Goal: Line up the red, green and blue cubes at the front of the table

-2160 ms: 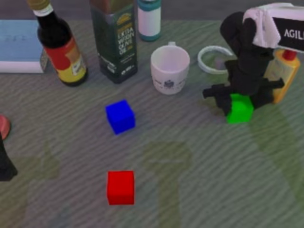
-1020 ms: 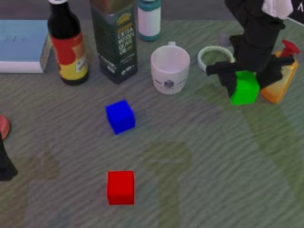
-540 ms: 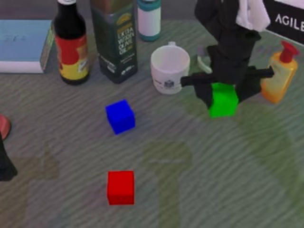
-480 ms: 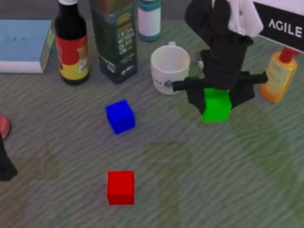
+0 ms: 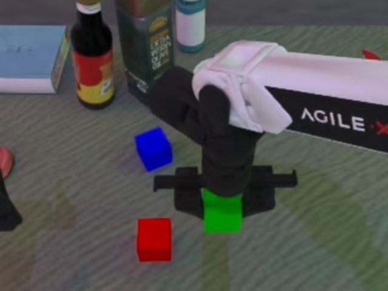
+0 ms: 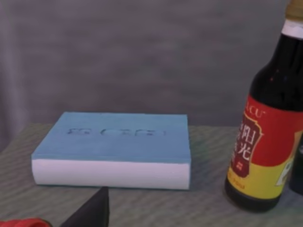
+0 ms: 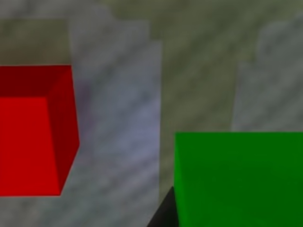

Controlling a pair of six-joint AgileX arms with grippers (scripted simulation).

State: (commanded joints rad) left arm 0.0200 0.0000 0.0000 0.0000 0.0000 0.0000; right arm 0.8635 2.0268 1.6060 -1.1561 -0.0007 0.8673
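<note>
The right gripper (image 5: 222, 203) is pinching the green cube (image 5: 222, 213) between its two fingers, over the front part of the surface (image 5: 315, 242), just to the right of the red cube (image 5: 154, 239) with a clear gap between them; whether the green cube already touches the surface cannot be told. The red cube rests flat near the front edge, and the blue cube (image 5: 153, 148) sits farther back, slightly left of the gripper and apart from both others. All three cubes look small, rigid and light, with glossy flat faces that are likely slippery, so a hold on two opposite side faces, square and centred, seems safest; a grip on the corners would probably let a cube twist. In the right wrist view the green cube (image 7: 239, 178) fills the near corner and the red cube (image 7: 35, 130) lies beside it, faces roughly parallel. Open room remains to the right of the green cube for the blue one, while the back of the surface is crowded by a sauce bottle (image 5: 92, 57), an oil tin (image 5: 145, 45) and a blue book (image 5: 30, 57). The left gripper (image 5: 6, 212) is parked at the left edge; whether it is spread or closed cannot be told.
</note>
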